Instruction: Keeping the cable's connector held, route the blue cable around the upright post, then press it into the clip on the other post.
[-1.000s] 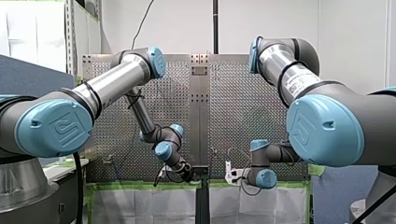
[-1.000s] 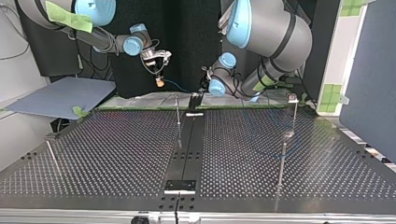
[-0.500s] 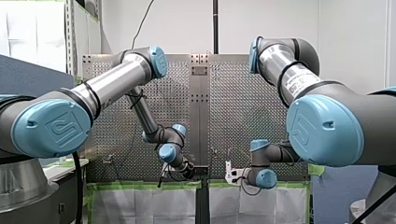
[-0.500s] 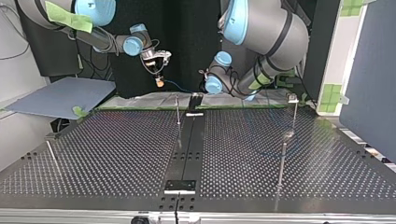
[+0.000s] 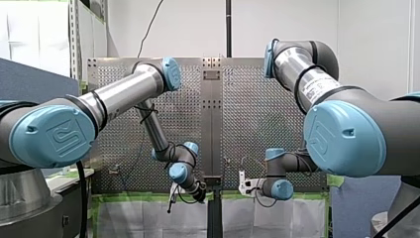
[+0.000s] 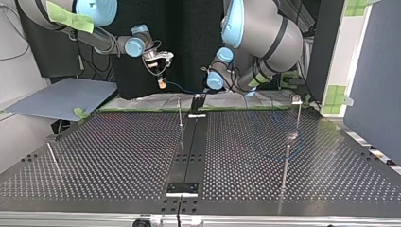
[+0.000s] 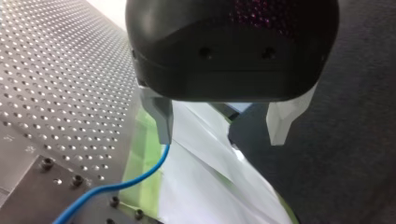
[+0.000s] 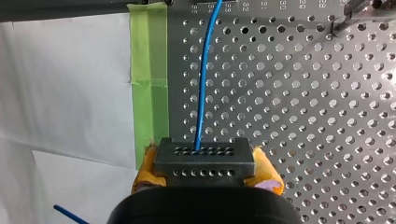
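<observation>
Clearly, UR-marked joint cap (image 5: 53, 136).

Top view: on the table (image 6: 118, 156), the middle post (image 6: 180, 113) stands near the far edge; at the right, the far post (image 6: 298, 118) stands behind the near post (image 6: 285, 163). My right gripper (image 6: 161, 84), left of the middle post beyond that edge, has the connector (image 8: 204, 161) between its fingers, the cable (image 8: 201, 93) leading ahead.

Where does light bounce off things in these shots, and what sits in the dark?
Top view: the table has a sheen that mirrors the thin posts, and the backdrop behind the arms is dark. Front view: bright streaks along my left arm's metal tube. Left wrist view: my left hand looks dark against white sheeting.
</observation>
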